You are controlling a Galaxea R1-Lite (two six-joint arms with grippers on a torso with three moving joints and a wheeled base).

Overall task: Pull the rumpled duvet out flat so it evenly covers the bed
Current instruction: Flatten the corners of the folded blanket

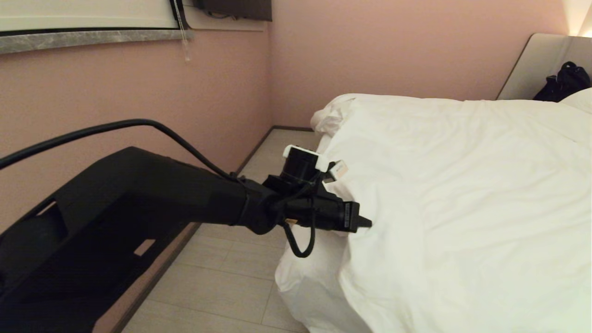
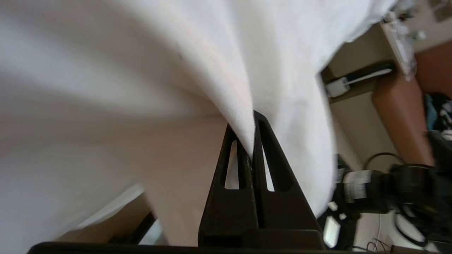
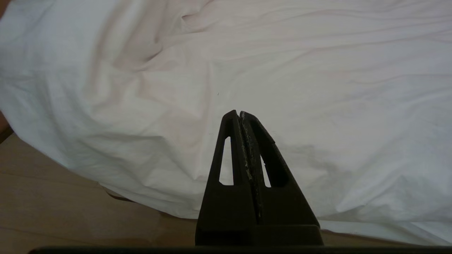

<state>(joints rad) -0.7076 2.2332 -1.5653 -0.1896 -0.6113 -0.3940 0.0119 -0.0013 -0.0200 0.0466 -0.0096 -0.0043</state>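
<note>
Head view: the left arm reaches from the lower left across the floor (image 1: pixel 222 277) toward the near side of the bed (image 1: pixel 323 143). The left gripper (image 1: pixel 365 223) meets the edge of the white duvet (image 1: pixel 462 194), where the cloth rises into a small peak around the fingertips. The duvet lies over the whole visible bed top, creased, and hangs down the side toward the floor in a loose bulge below the gripper. At the far end a rumpled corner of white cloth (image 1: pixel 330 118) bunches near the wall (image 1: pixel 370 51). The headboard (image 1: pixel 532 64) stands at the upper right, with a black bag (image 1: pixel 564 81) against it and a pillow (image 1: pixel 580 99) just beside the bag.

Left wrist view: the left gripper (image 2: pixel 253 141) is clenched on a fold of the duvet (image 2: pixel 141 88); the fold is pinched between the two black fingers (image 2: pixel 240 169) and fans out taut away from them.

Right wrist view: the right gripper (image 3: pixel 239 114) is closed with nothing between its fingers (image 3: pixel 231 148). It hangs apart from the duvet (image 3: pixel 282 70), which drapes over the bed's edge down to the floor (image 3: pixel 53 204).
</note>
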